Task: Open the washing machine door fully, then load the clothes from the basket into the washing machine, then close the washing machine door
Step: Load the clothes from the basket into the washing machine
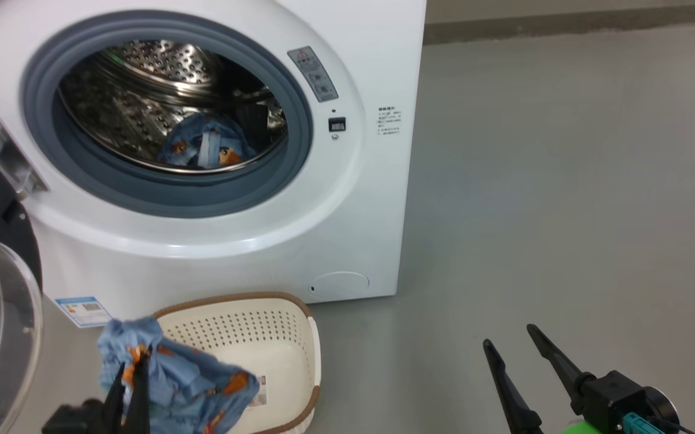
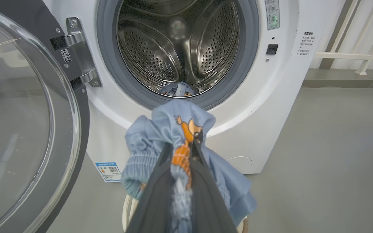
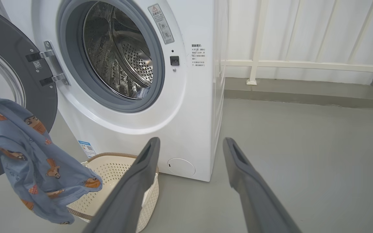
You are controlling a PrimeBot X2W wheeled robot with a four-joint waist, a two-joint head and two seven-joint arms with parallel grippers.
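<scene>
Grey floor (image 1: pixel 564 181), door (image 2: pixel 27 129) open leftward, left fingers (image 2: pixel 154 200) pinching clothes (image 2: pixel 163 129) hanging downward, right fingers (image 3: pixel 131 194) wide apart

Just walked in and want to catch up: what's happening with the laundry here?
The robot is loading the washing machine. Its door is swung open to the left, and one blue bear-print garment lies in the drum. The left gripper is shut on a second garment, held up over the basket and facing the opening. What shows of the basket's inside looks empty. The right gripper hangs open over the floor to the right, holding nothing.
</scene>
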